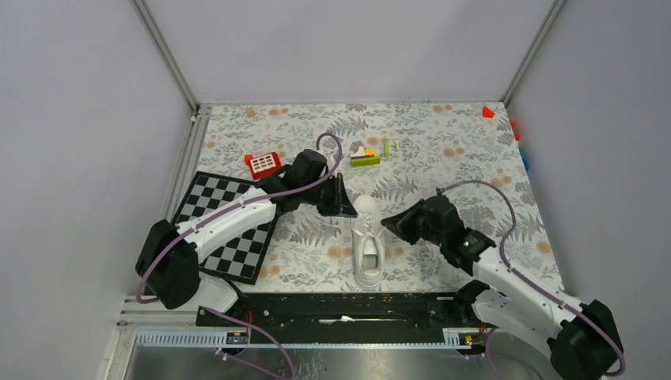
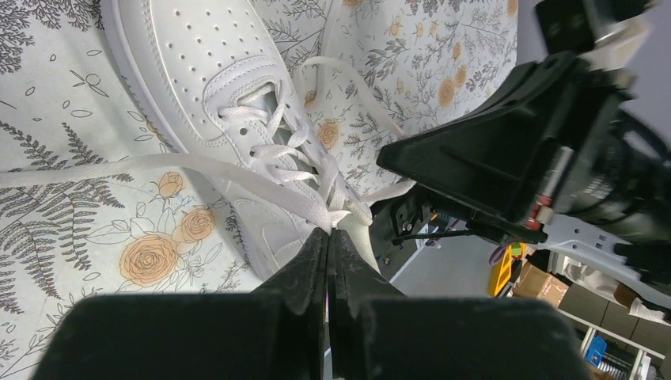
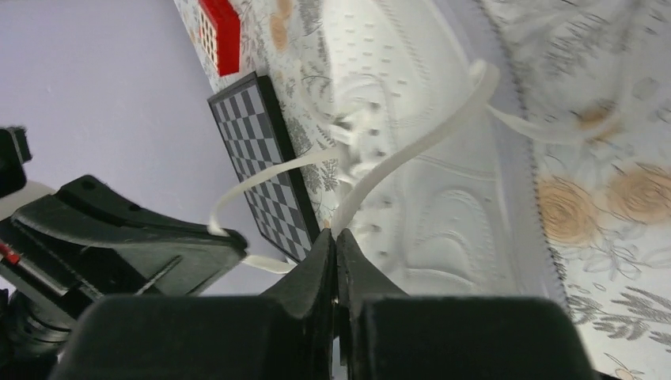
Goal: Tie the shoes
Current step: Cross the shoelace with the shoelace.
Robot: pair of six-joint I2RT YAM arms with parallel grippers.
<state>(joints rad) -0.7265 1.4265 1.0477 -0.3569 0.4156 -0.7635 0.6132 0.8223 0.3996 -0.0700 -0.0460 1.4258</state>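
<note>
The white shoe [image 1: 369, 252] sits near the middle of the worktop's [image 1: 451, 142] near edge, my left gripper [image 2: 328, 237] pinching one lace [image 2: 158, 164] and my right gripper [image 3: 336, 241] the other lace [image 3: 411, 146], so next I should cross them for the knot.

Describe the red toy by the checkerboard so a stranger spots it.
Start at the black-and-white checkerboard on the left. Just past its far corner lies the red toy. Only it has a white grid on top, unlike the plain red piece far right.
</note>
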